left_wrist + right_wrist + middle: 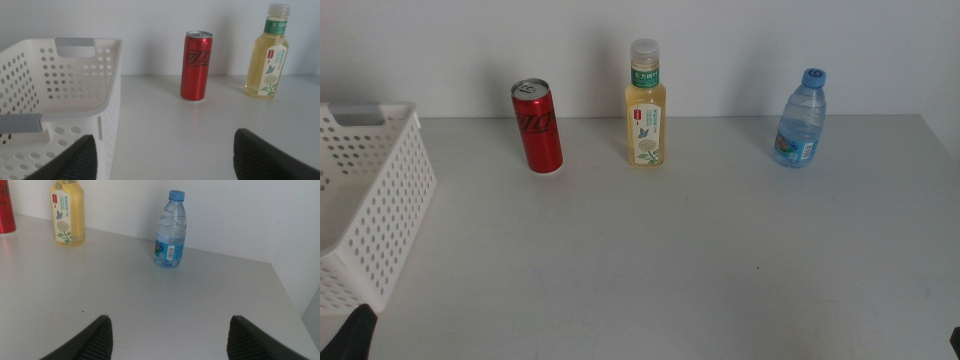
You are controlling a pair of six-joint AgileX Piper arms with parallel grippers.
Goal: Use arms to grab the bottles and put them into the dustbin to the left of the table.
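1. Red soda can [537, 126], yellow tea bottle [646, 104] and blue-capped water bottle [801, 118] stand upright in a row along the far side of the table [670, 260], close to the white wall, each well apart from the next.
2. The can is nearest the dustbin [380, 190], the white perforated basket at the table's left edge; the tea bottle is in the middle and the water bottle sits toward the right.
3. My left gripper [170, 157] waits low at the near left of the table, just beside the dustbin's near corner. Its jaws are spread wide and hold nothing.
4. From my left wrist, the can stands ahead, between my jaws and well apart from them, with the tea bottle off to its side.
5. My right gripper [170, 337] waits at the near right of the table, jaws likewise wide and empty.
6. From my right wrist, the water bottle stands ahead between my jaws, well apart, with the tea bottle farther along the row.
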